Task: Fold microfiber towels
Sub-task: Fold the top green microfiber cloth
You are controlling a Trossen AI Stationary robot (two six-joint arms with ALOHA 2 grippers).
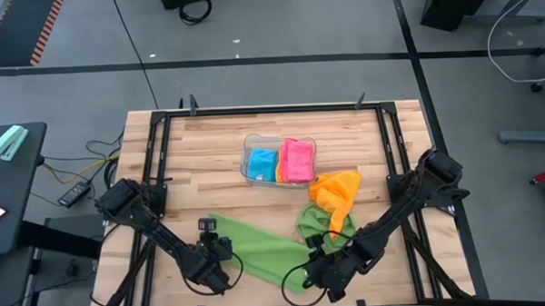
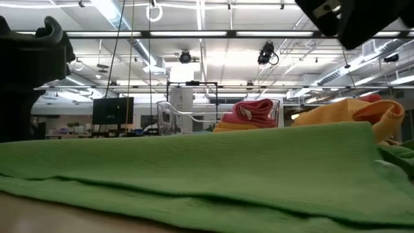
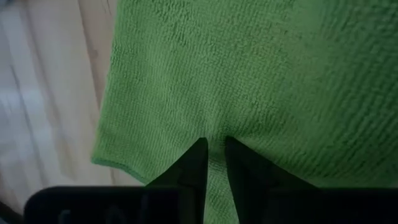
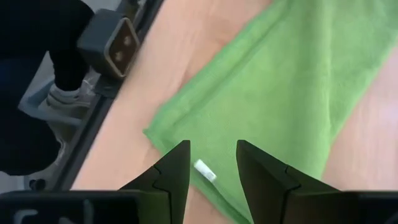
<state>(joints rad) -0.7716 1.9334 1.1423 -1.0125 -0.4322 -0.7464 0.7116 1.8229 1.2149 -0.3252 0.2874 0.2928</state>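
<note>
Your green towel (image 1: 258, 249) lies spread on the bench (image 1: 209, 164), just in front of the clear tray (image 1: 251, 172). Left gripper (image 3: 213, 149) is low over its left end, jaws slightly open; right gripper (image 4: 212, 163) hovers over the opposite corner, jaws parted and empty. You're starting the fold: next, grasp both ends.

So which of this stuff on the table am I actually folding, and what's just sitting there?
For the job:
- green towel, spread near the front, both grippers at it
- orange towel, crumpled
- blue towel and pink towel, in the tray

Just lying about:
- clear plastic tray
</note>
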